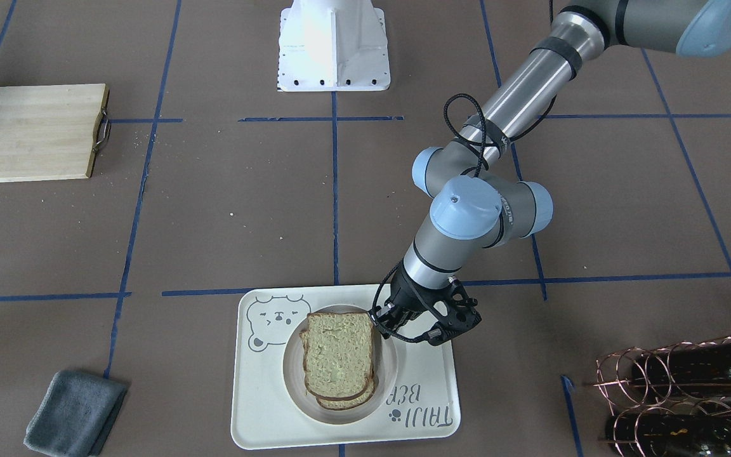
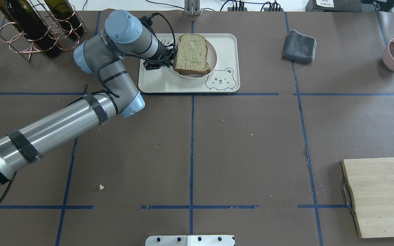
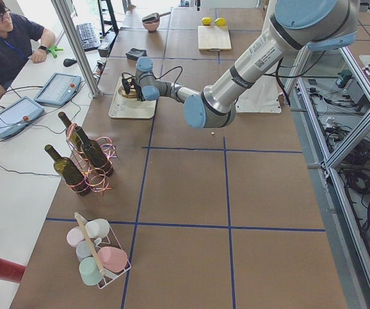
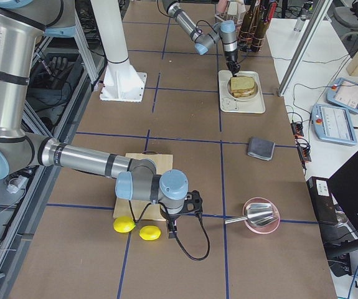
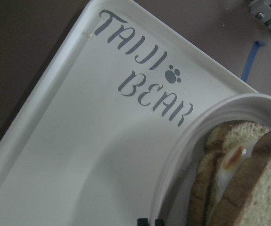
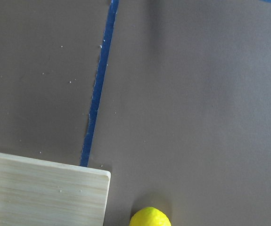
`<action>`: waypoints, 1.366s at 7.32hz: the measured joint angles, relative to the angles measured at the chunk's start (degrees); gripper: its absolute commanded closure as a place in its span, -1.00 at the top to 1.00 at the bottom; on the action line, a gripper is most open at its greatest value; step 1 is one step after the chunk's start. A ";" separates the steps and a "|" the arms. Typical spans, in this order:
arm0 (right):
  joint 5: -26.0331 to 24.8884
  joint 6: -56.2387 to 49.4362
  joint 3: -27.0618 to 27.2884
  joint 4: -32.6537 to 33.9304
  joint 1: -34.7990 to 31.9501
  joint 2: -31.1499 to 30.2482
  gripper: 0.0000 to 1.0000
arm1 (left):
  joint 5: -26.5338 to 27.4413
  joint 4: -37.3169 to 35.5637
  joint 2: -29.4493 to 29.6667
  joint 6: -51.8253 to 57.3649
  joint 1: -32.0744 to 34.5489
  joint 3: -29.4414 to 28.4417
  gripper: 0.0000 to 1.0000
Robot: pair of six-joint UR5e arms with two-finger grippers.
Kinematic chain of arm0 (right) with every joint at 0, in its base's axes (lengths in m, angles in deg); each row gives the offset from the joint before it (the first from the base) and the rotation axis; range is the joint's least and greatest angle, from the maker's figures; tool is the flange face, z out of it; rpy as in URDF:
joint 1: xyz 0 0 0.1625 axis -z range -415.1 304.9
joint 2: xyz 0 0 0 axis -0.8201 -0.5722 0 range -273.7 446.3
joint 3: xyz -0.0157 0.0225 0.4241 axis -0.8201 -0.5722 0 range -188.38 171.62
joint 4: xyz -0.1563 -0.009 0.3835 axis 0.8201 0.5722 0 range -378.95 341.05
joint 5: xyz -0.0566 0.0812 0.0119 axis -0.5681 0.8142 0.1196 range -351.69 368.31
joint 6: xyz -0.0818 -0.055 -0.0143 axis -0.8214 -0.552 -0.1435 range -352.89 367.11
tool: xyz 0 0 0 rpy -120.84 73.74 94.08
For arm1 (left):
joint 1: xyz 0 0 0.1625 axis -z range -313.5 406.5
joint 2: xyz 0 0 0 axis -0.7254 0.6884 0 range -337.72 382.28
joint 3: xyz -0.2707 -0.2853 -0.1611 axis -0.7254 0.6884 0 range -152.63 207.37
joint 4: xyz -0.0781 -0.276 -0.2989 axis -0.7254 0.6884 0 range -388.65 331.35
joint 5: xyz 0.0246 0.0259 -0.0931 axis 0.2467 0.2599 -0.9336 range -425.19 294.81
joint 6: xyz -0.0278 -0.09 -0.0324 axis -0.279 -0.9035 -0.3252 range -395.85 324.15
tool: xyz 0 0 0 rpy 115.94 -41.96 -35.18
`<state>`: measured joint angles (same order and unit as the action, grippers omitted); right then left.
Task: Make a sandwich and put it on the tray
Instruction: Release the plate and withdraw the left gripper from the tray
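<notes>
1. Board of pale wood (image 2: 381,198) with a metal handle lies nearest the robot, on its right. The right gripper (image 4: 169,232) hangs just off the board's corner, near two lemons (image 4: 124,225). Its fingers stand wide.
2. Farther out, the left arm stretches across the brown table (image 2: 251,143) to its far edge. There the left gripper (image 1: 379,322) sits low at the rim of the sandwich's plate.
3. In the left wrist view, two dark fingertips (image 5: 142,221) show at the bottom edge, close together with the plate's rim between them. The bread lies just beside them.
4. The sandwich is two tan slices with a brown crust and white egg with an orange yolk between them. It lies on a round white plate (image 1: 289,371) that sits on the tray (image 1: 264,412).
5. The cream tray carries grey lettering (image 5: 149,89) that reads "TAIJI BEAR" with a paw print, and a bear-face drawing (image 2: 220,79) at one corner.
6. Along the same far row are a folded grey cloth (image 2: 299,46), a pink bowl (image 2: 390,58) and dark wine bottles in a copper wire rack (image 2: 29,37).
</notes>
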<state>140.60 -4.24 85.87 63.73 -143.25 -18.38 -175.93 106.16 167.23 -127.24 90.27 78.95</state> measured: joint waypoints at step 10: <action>-0.05 0.67 3.11 0.36 0.05 0.53 1.00 | -7.38 -26.69 -31.76 44.02 13.15 47.35 1.00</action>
<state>140.55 -3.56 88.98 64.09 -143.20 -17.85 -183.30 79.47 135.47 -83.22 103.42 126.30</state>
